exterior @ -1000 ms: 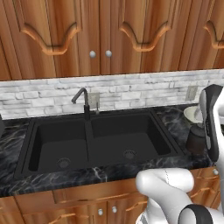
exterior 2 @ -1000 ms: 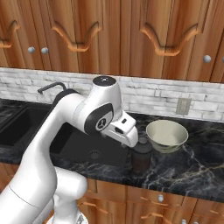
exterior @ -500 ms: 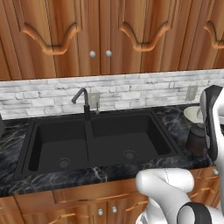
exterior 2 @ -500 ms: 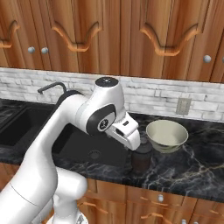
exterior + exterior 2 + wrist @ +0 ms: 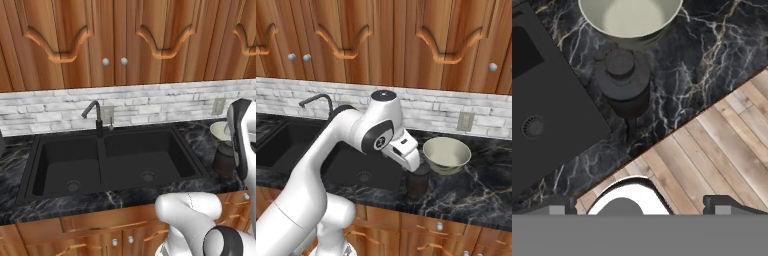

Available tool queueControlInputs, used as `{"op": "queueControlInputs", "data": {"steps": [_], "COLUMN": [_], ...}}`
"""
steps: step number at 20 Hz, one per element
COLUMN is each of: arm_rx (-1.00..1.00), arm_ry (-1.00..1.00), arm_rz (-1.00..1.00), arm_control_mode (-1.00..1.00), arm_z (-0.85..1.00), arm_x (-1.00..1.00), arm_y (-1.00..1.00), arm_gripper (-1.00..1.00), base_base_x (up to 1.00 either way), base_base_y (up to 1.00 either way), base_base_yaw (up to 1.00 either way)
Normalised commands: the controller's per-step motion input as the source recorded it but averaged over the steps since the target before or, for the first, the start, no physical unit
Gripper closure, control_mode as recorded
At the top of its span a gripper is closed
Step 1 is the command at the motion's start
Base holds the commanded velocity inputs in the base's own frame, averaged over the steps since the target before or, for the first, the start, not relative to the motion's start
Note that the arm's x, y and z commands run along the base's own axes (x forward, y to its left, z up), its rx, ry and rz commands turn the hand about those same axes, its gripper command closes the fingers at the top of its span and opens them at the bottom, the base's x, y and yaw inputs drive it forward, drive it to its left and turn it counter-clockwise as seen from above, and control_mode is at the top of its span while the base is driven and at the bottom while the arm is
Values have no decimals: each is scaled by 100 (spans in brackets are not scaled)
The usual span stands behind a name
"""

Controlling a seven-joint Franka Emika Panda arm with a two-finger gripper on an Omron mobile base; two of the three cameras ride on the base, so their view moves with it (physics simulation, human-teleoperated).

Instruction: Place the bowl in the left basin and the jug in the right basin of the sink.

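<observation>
The dark brown jug (image 5: 417,181) stands on the black marble counter, just right of the sink (image 5: 30,172). The cream bowl (image 5: 446,154) rests behind and to the right of the jug. My gripper (image 5: 414,165) hangs open above and just short of the jug. In the hand view the jug (image 5: 622,80) lies ahead of my spread fingertips (image 5: 559,206), with the bowl (image 5: 629,17) beyond it and nothing between the jaws. The left basin (image 5: 67,162) and the wider right basin (image 5: 145,157) hold nothing. From the left, my arm covers part of the bowl (image 5: 219,131) and the jug (image 5: 223,159).
A dark gooseneck faucet (image 5: 95,116) rises behind the sink's divider. Wooden cabinets hang above a white brick backsplash with an outlet (image 5: 465,121). The counter's front edge (image 5: 677,127) runs close to the jug, with wood floor below it.
My hand has eased slightly down and to the right, closer to the jug. Jug and bowl stay where they were.
</observation>
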Motion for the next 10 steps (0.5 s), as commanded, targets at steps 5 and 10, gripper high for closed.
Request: {"op": "queueControlInputs", "data": {"steps": [5, 10], "arm_rx": [0, 0], "arm_ry": [2, 16], "arm_rz": [0, 0], "arm_control_mode": [-100, -100], "arm_z": [-14, -16], "arm_x": [21, 19], "arm_y": [-1, -17], "arm_gripper": [-100, -100], "base_base_x": [0, 0], "base_base_y": [0, 0], "base_base_yaw": [0, 0]}}
